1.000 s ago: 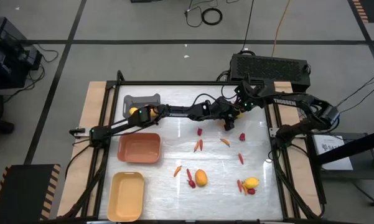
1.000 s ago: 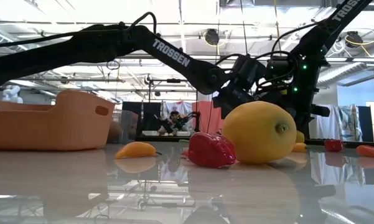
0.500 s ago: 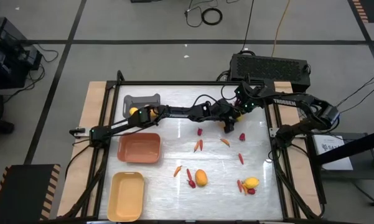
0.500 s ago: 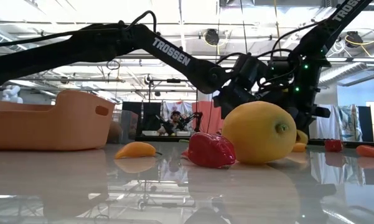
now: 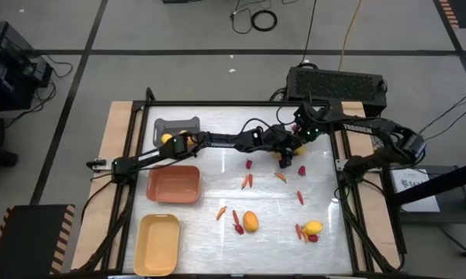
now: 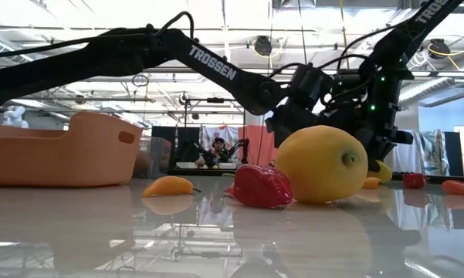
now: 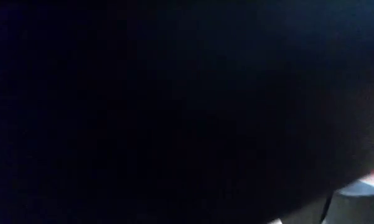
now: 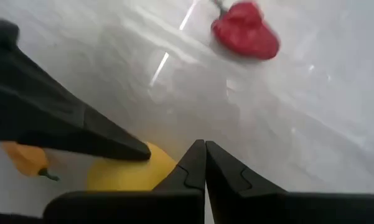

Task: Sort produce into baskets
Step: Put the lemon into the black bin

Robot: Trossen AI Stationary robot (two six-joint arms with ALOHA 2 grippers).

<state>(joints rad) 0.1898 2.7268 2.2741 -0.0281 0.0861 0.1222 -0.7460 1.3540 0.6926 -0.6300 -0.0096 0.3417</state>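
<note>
Produce is lying scattered over the table: a lemon near the middle front with a red piece just beside it, another lemon toward the right front, small carrots and red pieces dotted between them. The three baskets are sitting along the left side, the grey basket at the back, the orange basket in the middle and the yellow basket at the front. A lemon-like fruit is showing at the grey basket, partly under the left arm. The left gripper is reaching across to the back right of the table, its fingers spread wide around a yellow fruit; whether they are touching it I cannot tell. The right gripper is hovering just beside it, fingers pressed together and holding nothing, with a red piece lying a little way off.
</note>
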